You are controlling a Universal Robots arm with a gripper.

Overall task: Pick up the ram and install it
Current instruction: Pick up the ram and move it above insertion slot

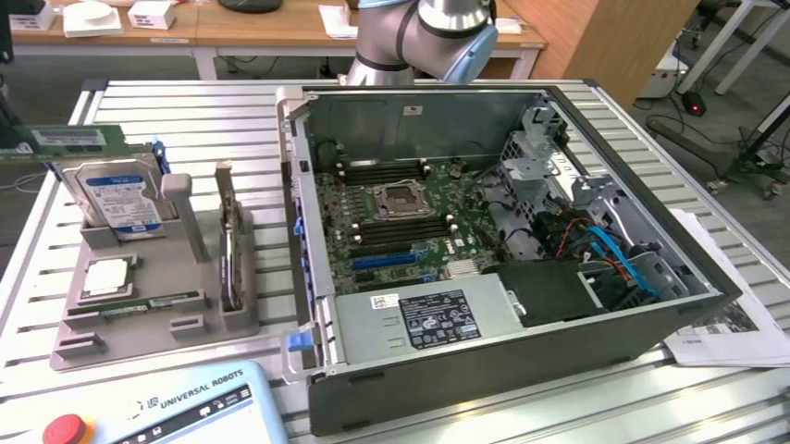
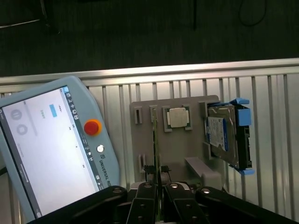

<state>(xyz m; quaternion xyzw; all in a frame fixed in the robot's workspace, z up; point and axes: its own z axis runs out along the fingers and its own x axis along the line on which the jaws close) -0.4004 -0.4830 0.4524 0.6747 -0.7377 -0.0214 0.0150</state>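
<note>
Claw (image 2: 156, 181), edge-on ram (image 2: 154, 140) in line, grey tray (image 2: 180, 149)

robot lab: teach pendant (image 1: 161, 407), workbenches (image 1: 247, 32)

Hand (image 2: 158, 183) is gripping the ram (image 2: 155, 140), with the fingers (image 2: 145, 190) pressing close on either side. The stick is showing edge-on as a thin line. Beyond it, a grey holder tray (image 2: 196, 154) is sitting on the slatted tabletop (image 2: 275, 116), carrying a silver processor chip (image 2: 177, 117) and a hard drive (image 2: 224, 135) in blue brackets. A teach pendant (image 2: 51, 140), screen glowing, red button (image 2: 92, 126), is lying just beside the tray.
</note>
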